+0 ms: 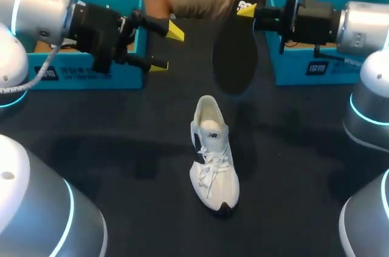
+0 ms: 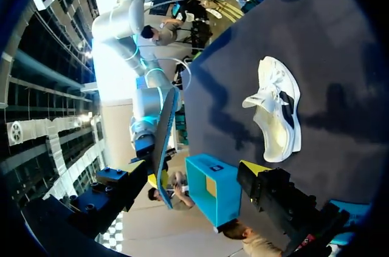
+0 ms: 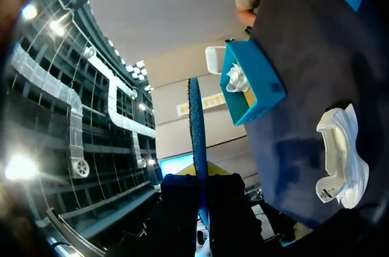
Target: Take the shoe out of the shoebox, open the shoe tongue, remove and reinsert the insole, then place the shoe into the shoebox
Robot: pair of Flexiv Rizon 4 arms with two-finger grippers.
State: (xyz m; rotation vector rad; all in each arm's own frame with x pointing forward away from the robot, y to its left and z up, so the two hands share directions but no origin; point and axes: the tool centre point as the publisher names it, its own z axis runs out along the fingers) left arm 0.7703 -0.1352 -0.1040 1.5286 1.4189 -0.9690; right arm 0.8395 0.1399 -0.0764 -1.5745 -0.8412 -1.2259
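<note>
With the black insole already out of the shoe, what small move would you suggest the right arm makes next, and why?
Probably lower the flat black insole, held aloft in the right hand, toward the open collar of the white lace-up sneaker, since reinsertion looks like the step left. The open left hand is free to steady it.

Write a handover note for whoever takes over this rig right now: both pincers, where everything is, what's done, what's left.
Left pincer: open, empty, in front of the left shoebox.
Right pincer: shut on the black insole, held in the air beside the right shoebox.
Shoe: white, upright on the table, nearer than both boxes.
Done: shoe out, insole removed.
Left: reinsert the insole, put the shoe back in a shoebox.
</note>
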